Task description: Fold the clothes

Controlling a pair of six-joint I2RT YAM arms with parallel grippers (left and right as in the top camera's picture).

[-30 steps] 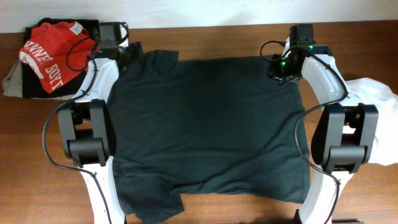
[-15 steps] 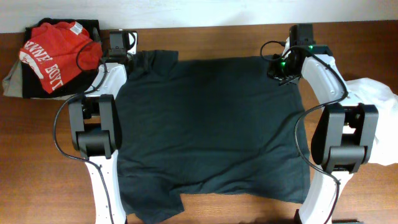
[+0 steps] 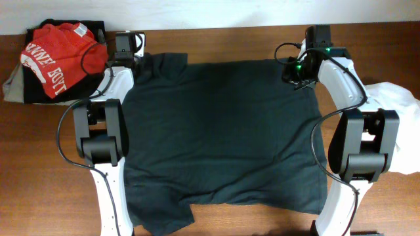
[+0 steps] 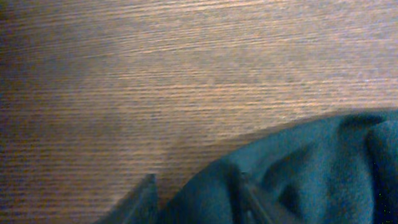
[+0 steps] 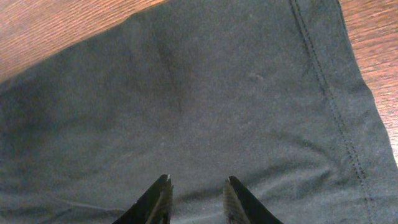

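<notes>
Shirt (image 3: 223,131) spread flat on desk (image 4: 186,74), long axis crosswise, body lying nearward of both arms: right end effector (image 5: 198,198) hovering over far right corner, left end effector (image 4: 198,196) straddling far left edge, clamp not discernible.

Left arm (image 3: 98,131) repositioned. A second ago the elbow sat lower and the forearm slanted outward. The elbow is now slightly higher and the forearm runs straighter to the far corner. Left tool (image 4: 198,202) has moved down, to the T-shirt (image 3: 223,131) sleeve (image 3: 164,65). Its fingers (image 4: 146,196) now straddle the cloth edge. More of the sleeve's outer side is uncovered.
</notes>
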